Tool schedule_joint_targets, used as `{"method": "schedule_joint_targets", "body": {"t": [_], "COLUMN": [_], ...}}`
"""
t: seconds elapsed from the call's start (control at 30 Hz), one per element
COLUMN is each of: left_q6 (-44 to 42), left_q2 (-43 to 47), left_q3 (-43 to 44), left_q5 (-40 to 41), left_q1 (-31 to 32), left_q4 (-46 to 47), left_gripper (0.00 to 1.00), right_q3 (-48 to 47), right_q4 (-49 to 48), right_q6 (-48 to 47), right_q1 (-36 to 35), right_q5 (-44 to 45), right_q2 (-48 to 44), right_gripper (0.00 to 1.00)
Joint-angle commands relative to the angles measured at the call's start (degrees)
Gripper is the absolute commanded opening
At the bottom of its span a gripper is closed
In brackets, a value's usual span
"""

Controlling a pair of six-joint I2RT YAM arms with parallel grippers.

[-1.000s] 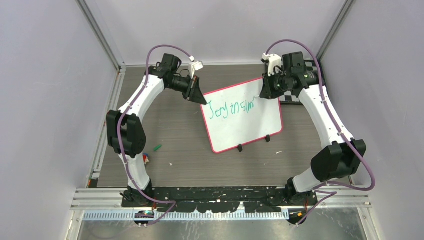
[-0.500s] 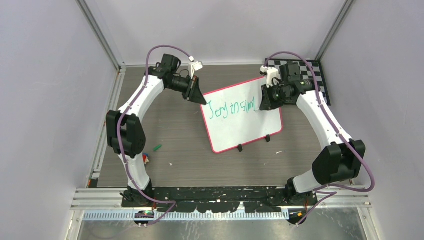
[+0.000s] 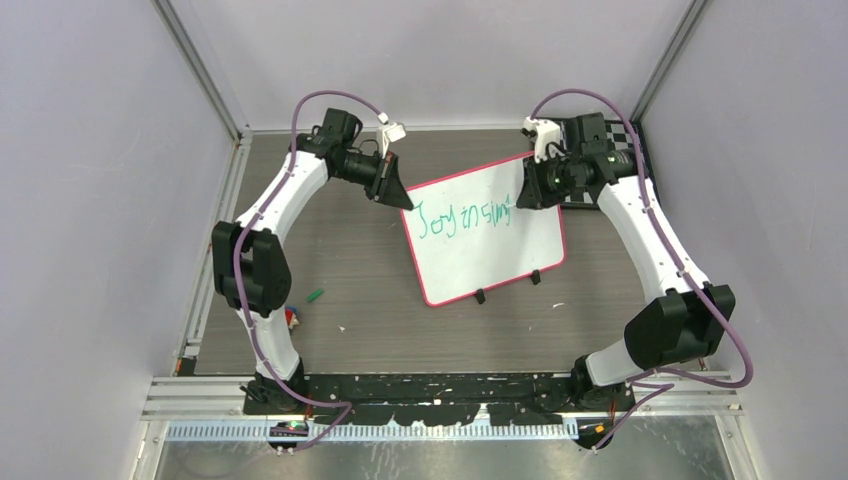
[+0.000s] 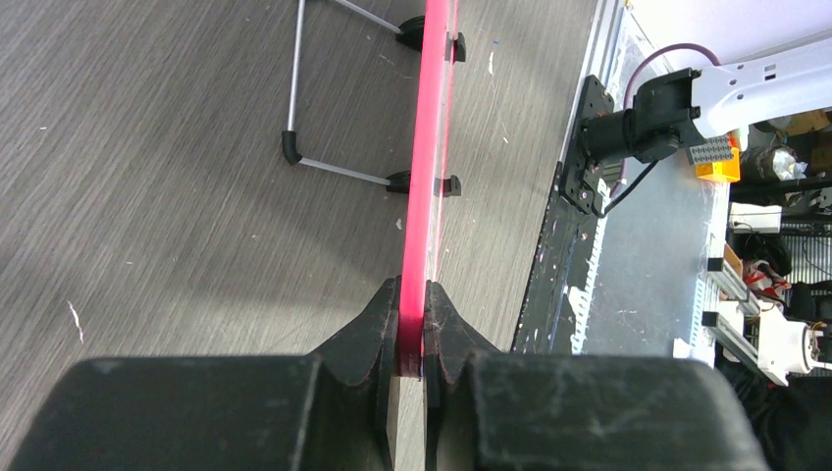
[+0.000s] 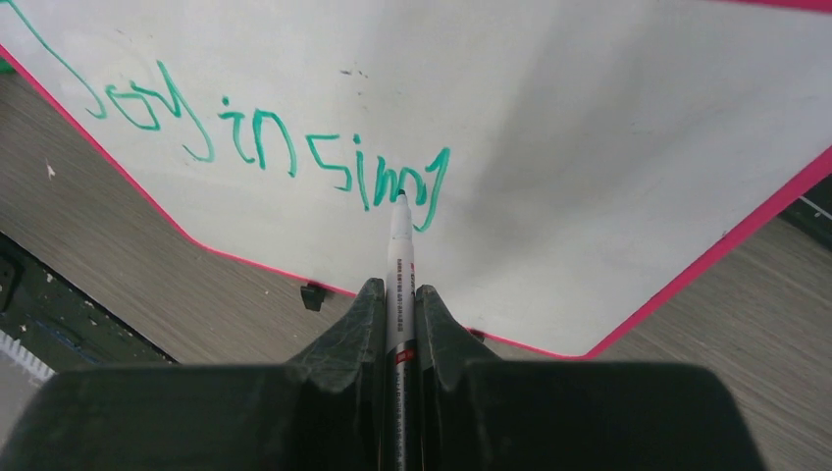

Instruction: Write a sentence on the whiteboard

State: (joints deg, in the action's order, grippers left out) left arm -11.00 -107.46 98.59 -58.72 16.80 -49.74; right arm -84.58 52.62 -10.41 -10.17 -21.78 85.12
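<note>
Green lettering, the sentence [image 5: 265, 147], so far reads roughly "Joy in sim" across the upper part of the whiteboard [image 3: 490, 255], which stands tilted on a wire stand [image 4: 338, 170] mid-table, toward the far side. Left gripper [image 4: 412, 339] has its jaws pinched on the board's pink rim at the upper left corner. Right gripper [image 5: 397, 314] is clamped on a white marker [image 5: 400, 250], tip just off the board beside the last stroke.

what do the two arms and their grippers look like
The left arm and right arm have white shells with bulky black joints. A purple cable loops along each, and a white mount tops each wrist. The left gripper and right gripper are matte black wedges.
</note>
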Motion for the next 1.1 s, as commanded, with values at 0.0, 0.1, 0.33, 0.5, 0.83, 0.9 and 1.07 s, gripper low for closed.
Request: {"method": "schedule_joint_targets", "body": {"t": [0.0, 0.1, 0.33, 0.5, 0.83, 0.9, 1.07], "left_q6": [-2.18, -2.18, -1.67, -1.49, -1.57, -1.51, -1.43], "left_q2": [1.71, 1.64, 1.73, 1.82, 2.10, 1.96, 1.82], "left_q3": [-1.12, -1.12, -1.55, -1.73, -1.77, -1.61, -1.33], "left_q5": [3.08, 3.08, 3.00, 2.92, 3.08, 3.09, 3.09], "left_q1": [0.87, 0.87, 0.88, 0.88, 0.87, 0.87, 0.88], "left_q4": [0.78, 0.69, 0.99, 1.39, 1.40, 1.41, 1.48], "left_gripper": [0.00, 0.00, 0.00, 0.00, 0.00, 0.00, 0.00], "right_q3": [-4.89, -5.07, -4.59, -4.28, -4.71, -4.43, -2.52], "right_q4": [0.10, -0.85, -1.73, -2.70, -4.29, -4.26, -4.16], "right_q6": [0.58, 0.32, 0.84, 0.69, 1.71, 1.71, 1.54], "right_q1": [1.02, 1.07, 1.05, 1.10, 1.58, 1.70, 1.74], "right_q5": [-1.39, 0.54, 1.40, 3.12, 5.92, 6.48, 7.63], "right_q2": [-1.54, -1.13, 0.46, 1.02, 1.33, 1.13, 0.21], "right_gripper": [0.00, 0.00, 0.00, 0.00, 0.00, 0.00, 0.00]}}
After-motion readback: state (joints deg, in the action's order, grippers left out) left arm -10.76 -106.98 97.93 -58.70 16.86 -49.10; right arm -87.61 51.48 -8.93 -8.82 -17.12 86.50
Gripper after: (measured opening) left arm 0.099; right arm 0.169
